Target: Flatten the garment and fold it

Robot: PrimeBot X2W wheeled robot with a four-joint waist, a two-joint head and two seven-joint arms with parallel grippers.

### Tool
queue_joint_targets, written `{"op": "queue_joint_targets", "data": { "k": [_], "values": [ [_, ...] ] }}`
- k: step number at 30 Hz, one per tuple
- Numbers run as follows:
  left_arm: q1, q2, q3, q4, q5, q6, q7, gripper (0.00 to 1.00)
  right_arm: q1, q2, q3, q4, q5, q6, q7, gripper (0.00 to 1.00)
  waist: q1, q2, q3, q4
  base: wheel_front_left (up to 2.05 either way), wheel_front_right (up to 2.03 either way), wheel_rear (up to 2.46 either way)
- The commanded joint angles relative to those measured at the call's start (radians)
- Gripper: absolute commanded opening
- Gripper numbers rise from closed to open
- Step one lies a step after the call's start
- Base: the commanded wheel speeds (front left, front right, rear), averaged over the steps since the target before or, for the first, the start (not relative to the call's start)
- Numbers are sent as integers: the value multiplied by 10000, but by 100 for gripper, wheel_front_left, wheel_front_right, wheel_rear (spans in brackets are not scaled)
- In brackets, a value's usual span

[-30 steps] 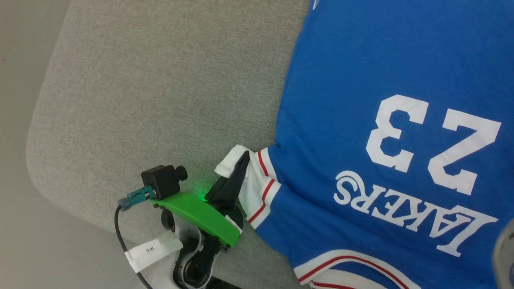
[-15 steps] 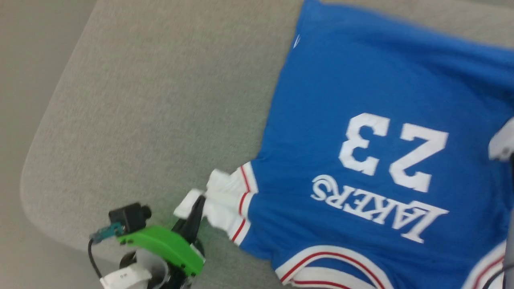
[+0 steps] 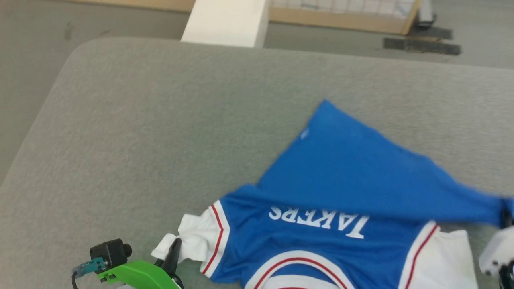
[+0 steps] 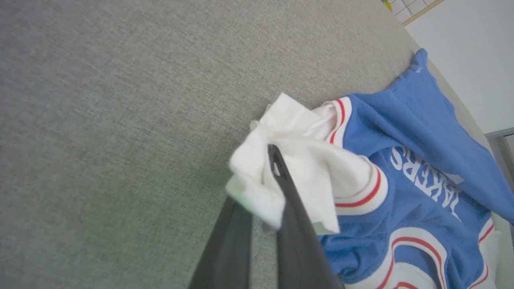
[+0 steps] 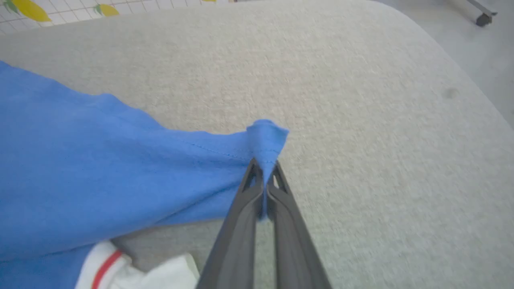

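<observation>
Left wrist view: my left gripper (image 4: 261, 176) pinches the sleeve (image 4: 305, 168), likely as anchor; right gripper (image 5: 265, 164) pinches the hem corner (image 5: 267, 134) of the shirt (image 3: 341, 176), doubled over the chest, probably for folding.

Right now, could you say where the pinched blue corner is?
The blue corner, central in the right wrist view, is clamped by the right end effector over grey padding.
</observation>
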Motion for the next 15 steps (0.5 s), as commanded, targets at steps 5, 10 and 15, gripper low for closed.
{"op": "queue_joint_targets", "data": {
  "k": [5,10,15],
  "values": [
    [294,128,13,-218,8,176,104,0,800,39,-458,448,381,-15,2860,0,0,0,-840,-890,0,0,0],
    [295,110,-94,-307,19,228,205,0,1016,42,-415,719,584,-15,4597,0,0,0,-870,-857,0,0,0],
    [243,115,-152,-371,9,215,251,0,824,43,-270,170,599,-15,4287,97,0,0,-795,-702,0,0,0]
  ]
}}
